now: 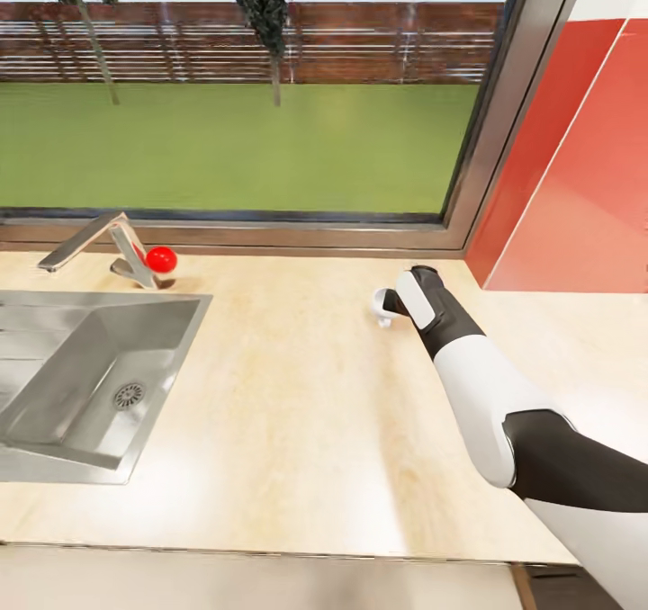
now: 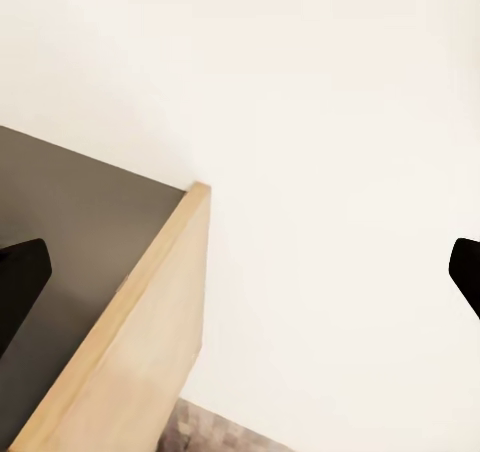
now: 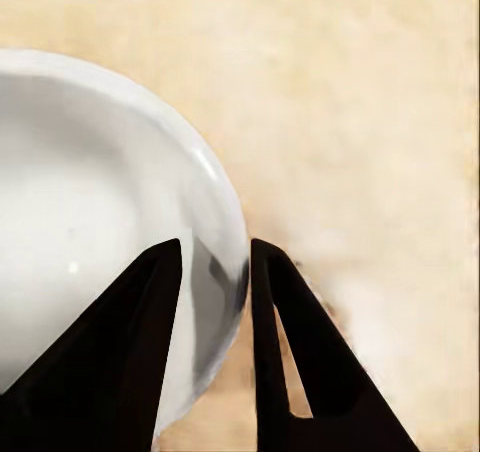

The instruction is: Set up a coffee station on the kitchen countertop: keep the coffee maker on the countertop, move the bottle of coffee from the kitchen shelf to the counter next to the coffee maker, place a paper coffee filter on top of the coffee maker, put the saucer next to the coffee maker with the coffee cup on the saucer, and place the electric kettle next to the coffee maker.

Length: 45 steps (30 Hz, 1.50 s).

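The right hand (image 3: 215, 272) is pinching the rim of the round white ceramic coffee cup above the pale wood-grain worktop (image 3: 370, 122); such a thin edge grip is risking a slip or tilt

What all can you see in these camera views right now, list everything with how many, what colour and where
Countertop: one, pale beige wood-look, spanning the head view below the window.
Sink: one, steel, set into the countertop at the left, round drain in its basin.
Faucet: one, steel with a red knob, behind the sink.
Window: one, dark frame, looking onto green lawn, trees and a brown fence.
Wall panel: one, red, at the right.
Coffee cup: one, white, on the countertop, its rim between the right fingers.
Left gripper: black fingertips spread wide, over a white surface and a wooden edge.
Right gripper: black fingers astride the cup rim; white-and-black arm reaching over the counter.
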### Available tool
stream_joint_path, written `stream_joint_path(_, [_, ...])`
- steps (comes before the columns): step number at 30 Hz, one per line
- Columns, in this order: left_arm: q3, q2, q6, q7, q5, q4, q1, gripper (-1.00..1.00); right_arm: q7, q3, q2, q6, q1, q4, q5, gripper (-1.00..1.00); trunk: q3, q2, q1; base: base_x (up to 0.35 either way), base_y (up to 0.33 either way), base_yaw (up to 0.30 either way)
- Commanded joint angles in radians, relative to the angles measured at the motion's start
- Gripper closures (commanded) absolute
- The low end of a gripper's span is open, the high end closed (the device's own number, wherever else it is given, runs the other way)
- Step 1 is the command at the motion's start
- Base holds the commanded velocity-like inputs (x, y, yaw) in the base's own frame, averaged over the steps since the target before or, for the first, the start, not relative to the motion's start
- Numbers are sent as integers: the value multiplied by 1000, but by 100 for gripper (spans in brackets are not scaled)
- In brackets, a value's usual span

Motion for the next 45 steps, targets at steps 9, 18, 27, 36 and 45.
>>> stream_joint_path(9, [3, 1, -6, 0, 3, 1, -2, -100, -8, 3, 0, 2, 10, 0, -10, 100, 6, -1, 0, -338, 0, 0])
stream_joint_path(18, [3, 1, -10, -1, 3, 0, -2, -100, -7, 5, 0, 2, 41, -2, -11, 100, 20, -1, 0, -266, 0, 0])
stream_joint_path(27, [1, -4, -15, -2, -6, -3, -4, -100, -2, 28, 1, 2, 67, -5, -9, 100, 33, -1, 0, -39, 0, 48])
stream_joint_path(36, [-1, -5, -15, -2, -7, -3, -11, -100, 27, 63, -1, -88, 249, -246, -7, 100, 47, -1, 0, 0, 0, 76])
stream_joint_path(45, [1, -8, -19, -2, -5, -3, -11, -100, 26, 165, -17, -97, 439, -580, -3, 100, 60, -1, 0, 0, 0, 110])
